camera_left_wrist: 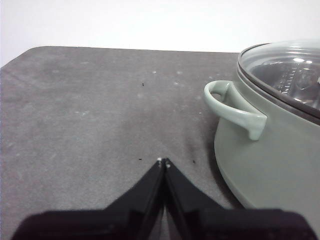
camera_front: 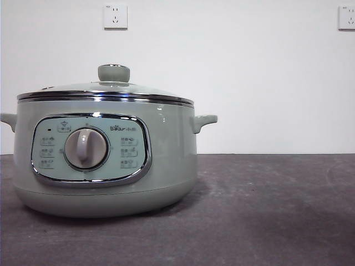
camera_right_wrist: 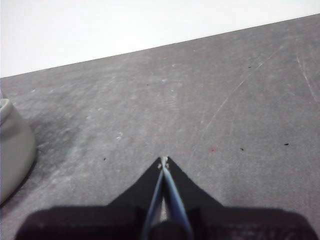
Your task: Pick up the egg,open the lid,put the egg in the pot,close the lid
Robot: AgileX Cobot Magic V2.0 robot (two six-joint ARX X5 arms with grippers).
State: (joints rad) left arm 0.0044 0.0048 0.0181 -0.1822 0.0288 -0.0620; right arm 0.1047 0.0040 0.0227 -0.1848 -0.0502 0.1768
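Resting place: the pot (camera_front: 105, 166) stands on the dark grey bench (camera_front: 266, 210), its control panel and dial (camera_front: 86, 148) facing the front camera.
Lid: the lid (camera_front: 108, 91) sits closed on the pot, steel rim flush all round, knob (camera_front: 113, 72) upright at its centre.
Egg: not visible in any view; through the glass, the left wrist view shows only blurred reflections.
Left claw: the left claw (camera_left_wrist: 163, 161) hovers over bare bench beside the pot, near one side handle (camera_left_wrist: 235, 107), jaws pressed together, empty.
Right claw: the right claw (camera_right_wrist: 163, 160) hangs over bare bench on the pot's other side, jaws closed, empty.
Wall: one socket above the pot, another far to its right.
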